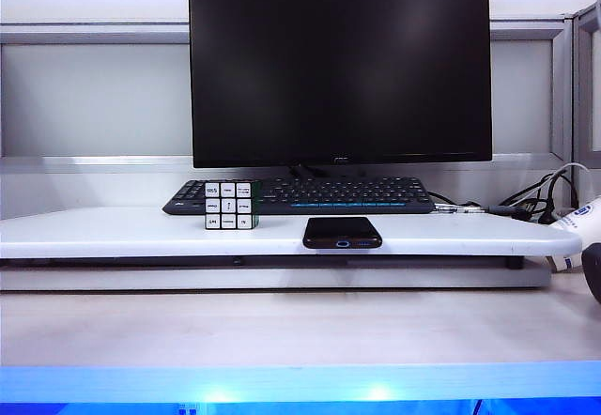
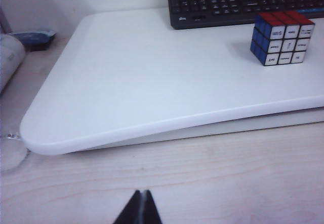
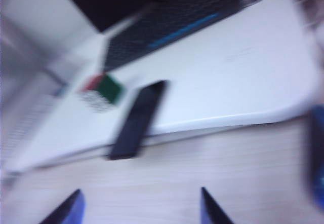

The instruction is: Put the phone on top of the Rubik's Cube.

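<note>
With the left gripper point(image 2: 139, 209) pressed shut low over the desk and the right gripper point(image 3: 139, 206) spread empty short of the phone point(image 1: 342, 232), that stiff, slick slab beside the cube point(image 1: 231, 205) probably wants pinching across its overhanging edges.

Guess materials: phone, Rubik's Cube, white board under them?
Phone: glossy black, probably glass or plastic; faint sheen. Rubik's Cube: black plastic frame, likely stickered tiles. White board: smooth matte, rounded edge, maybe coated wood or plastic.
</note>
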